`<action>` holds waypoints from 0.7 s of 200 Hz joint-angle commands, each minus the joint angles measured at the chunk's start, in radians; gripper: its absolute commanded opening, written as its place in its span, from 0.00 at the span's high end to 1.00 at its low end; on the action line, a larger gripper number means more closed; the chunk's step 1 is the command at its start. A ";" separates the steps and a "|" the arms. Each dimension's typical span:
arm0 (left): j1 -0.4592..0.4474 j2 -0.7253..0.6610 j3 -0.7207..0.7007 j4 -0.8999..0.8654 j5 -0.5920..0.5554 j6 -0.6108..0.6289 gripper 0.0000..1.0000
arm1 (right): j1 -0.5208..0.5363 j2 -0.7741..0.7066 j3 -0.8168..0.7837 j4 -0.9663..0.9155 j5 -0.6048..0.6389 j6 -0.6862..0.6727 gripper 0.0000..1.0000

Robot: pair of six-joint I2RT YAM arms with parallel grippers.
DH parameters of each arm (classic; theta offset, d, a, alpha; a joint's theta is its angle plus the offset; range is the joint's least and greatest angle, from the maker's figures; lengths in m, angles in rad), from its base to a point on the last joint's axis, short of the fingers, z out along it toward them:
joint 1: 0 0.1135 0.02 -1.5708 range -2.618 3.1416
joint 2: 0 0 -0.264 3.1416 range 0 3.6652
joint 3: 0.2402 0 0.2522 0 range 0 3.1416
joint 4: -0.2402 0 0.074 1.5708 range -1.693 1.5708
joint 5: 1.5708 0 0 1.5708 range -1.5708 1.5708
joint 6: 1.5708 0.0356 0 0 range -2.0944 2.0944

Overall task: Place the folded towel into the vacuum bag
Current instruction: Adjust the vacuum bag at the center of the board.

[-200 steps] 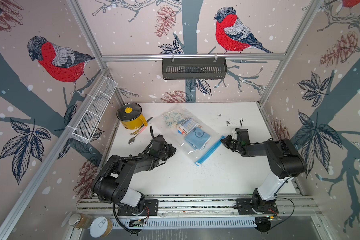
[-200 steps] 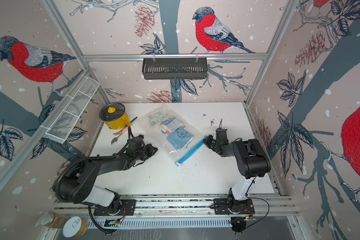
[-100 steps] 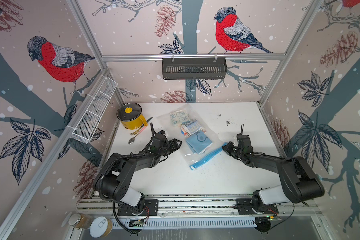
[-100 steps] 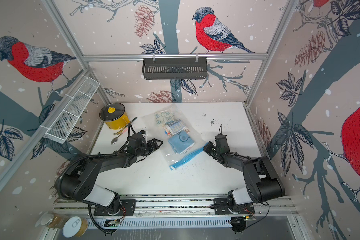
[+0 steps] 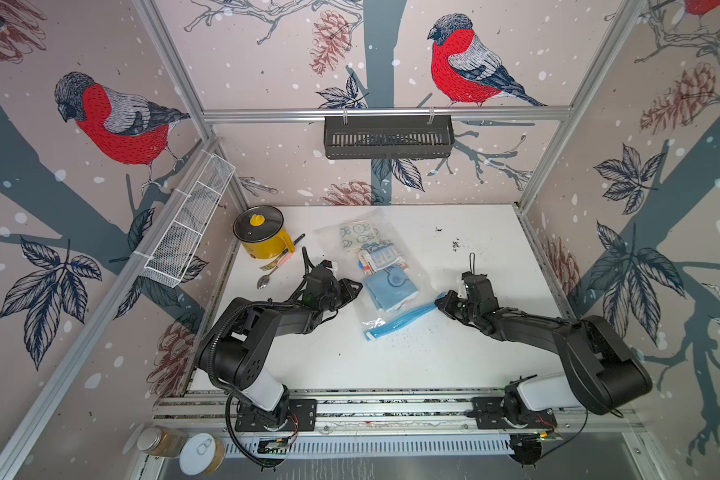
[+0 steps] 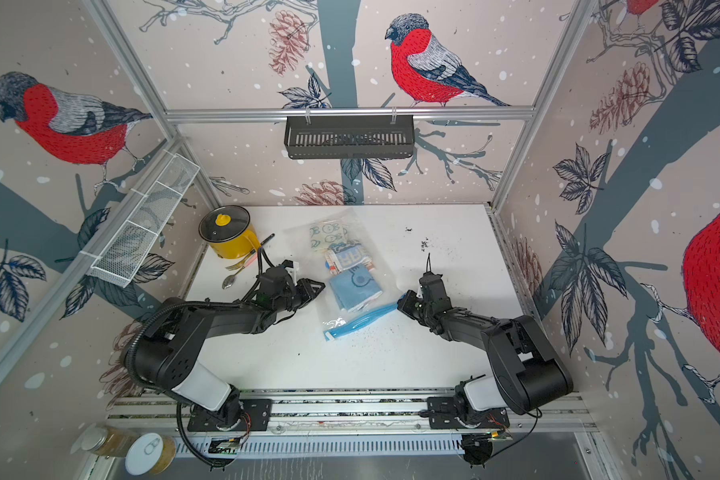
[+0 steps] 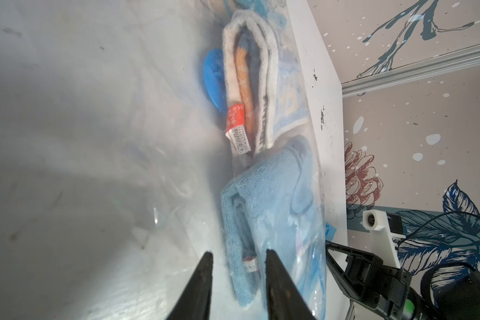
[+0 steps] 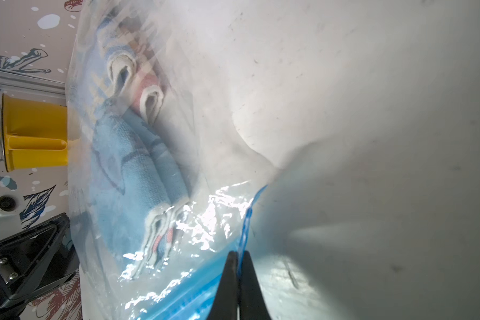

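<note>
The clear vacuum bag lies mid-table, its blue zip strip toward the front. A light-blue folded towel sits inside it near the zip, with a striped towel and a patterned one deeper in. A blue valve shows through the plastic. My right gripper is shut on the zip strip's right end. At the bag's left edge, beside the blue towel, my left gripper has its jaws a little apart, gripping nothing visible.
A yellow lidded pot stands at the back left with a spoon and fork beside it. A white wire basket hangs on the left wall and a black shelf on the back wall. Dark specks dot the table.
The right gripper has pulled the zip end toward the front and left, dragging the bag along. The left gripper opened wide, shifted toward the bag's edge, then narrowed again.
</note>
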 commanded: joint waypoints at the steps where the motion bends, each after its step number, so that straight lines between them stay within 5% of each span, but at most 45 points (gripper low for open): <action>1: 0.002 -0.006 0.005 0.023 -0.026 0.004 0.81 | -0.013 0.003 -0.003 -0.003 0.024 0.014 0.93; 26: 0.001 0.003 0.011 0.000 -0.039 0.012 1.00 | -0.048 0.014 -0.006 -0.005 0.034 0.023 0.92; 109: 0.002 0.022 0.025 -0.030 -0.027 0.032 1.00 | -0.112 0.060 0.015 0.017 -0.020 0.007 0.93; 140: 0.002 -0.012 0.013 -0.123 -0.025 0.030 0.40 | -0.112 0.057 0.015 0.022 -0.028 0.008 0.92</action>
